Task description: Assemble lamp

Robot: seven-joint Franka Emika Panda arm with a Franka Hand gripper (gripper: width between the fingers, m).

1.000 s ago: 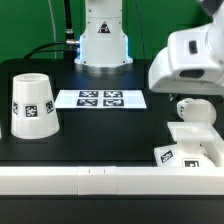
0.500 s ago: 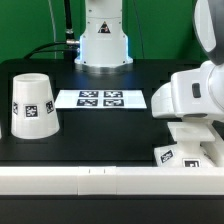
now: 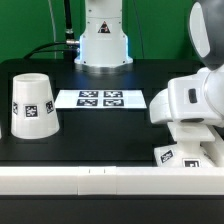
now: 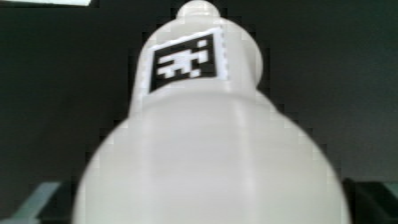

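The white lamp bulb (image 4: 210,140) fills the wrist view, its rounded body near the camera and its tagged neck pointing away. In the exterior view my gripper (image 3: 193,112) is down over the bulb at the exterior view's right and hides it. Its fingers show at the wrist view's lower left and right edges. The flat square lamp base (image 3: 188,152) with a tag lies just below the hand, near the table's front edge. The tapered white shade (image 3: 32,103) stands with its wide end down at the exterior view's left, far from the gripper.
The marker board (image 3: 101,99) lies flat at the middle back of the black table. The robot's white pedestal (image 3: 103,40) stands behind it. A white rail (image 3: 90,182) runs along the front edge.
The arm has come down from above onto the bulb, which showed a second ago and is now covered by the hand. Shade, base and marker board have not moved.
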